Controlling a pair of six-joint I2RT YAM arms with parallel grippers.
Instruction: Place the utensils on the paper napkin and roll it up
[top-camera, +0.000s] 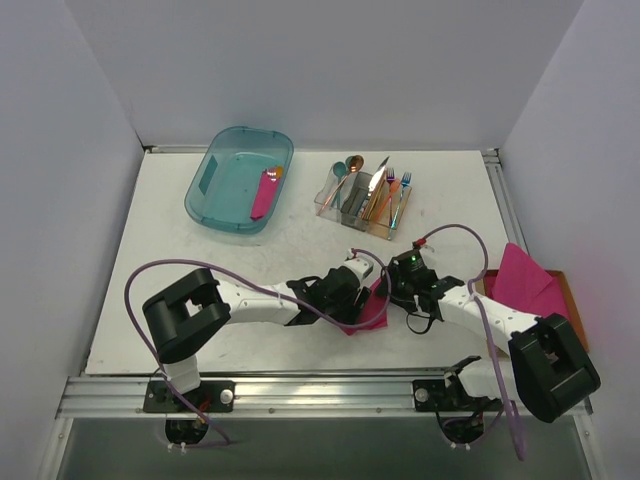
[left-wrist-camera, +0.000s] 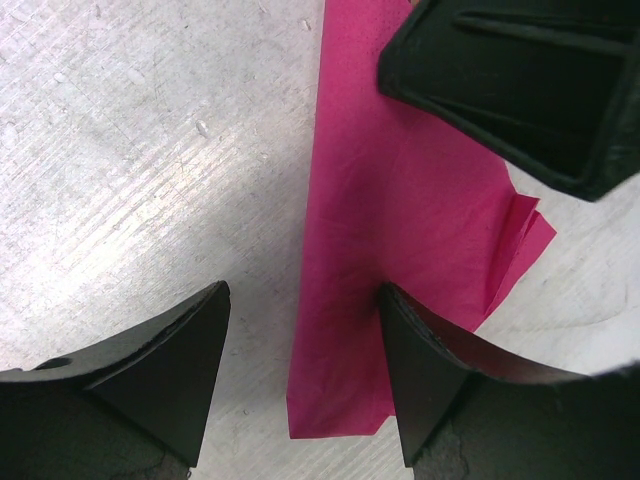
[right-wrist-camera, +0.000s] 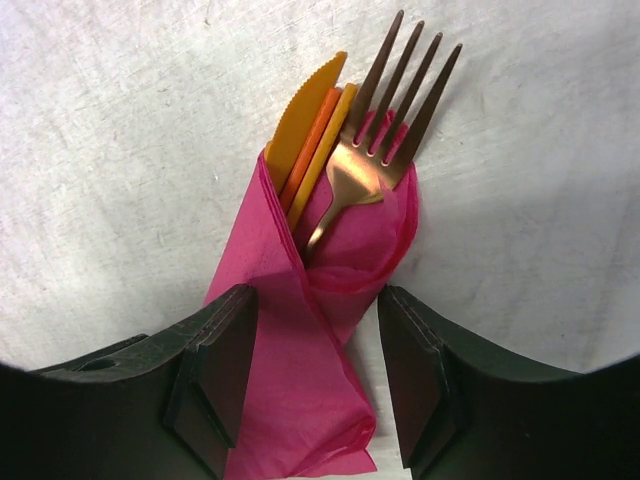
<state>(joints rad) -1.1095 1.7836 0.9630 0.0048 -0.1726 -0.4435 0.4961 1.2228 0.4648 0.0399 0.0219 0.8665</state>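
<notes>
A robot lab test cell: bare white walls (top-camera: 320, 60), white tabletop (top-camera: 200, 265), aluminium mounting rail (top-camera: 320, 392).

Teal bin (top-camera: 240, 165), cutlery caddy (top-camera: 352, 212), napkin stack (top-camera: 525, 282)

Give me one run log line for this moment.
napkin roll: wrapped around copper fork, yellow knife | left pincer: open, astride napkin | right pincer: astride roll, grip unclear

White scuffed table (top-camera: 160, 240), plain pale walls (top-camera: 330, 60) on 3 sides, metal rail (top-camera: 320, 395) at near edge.
</notes>
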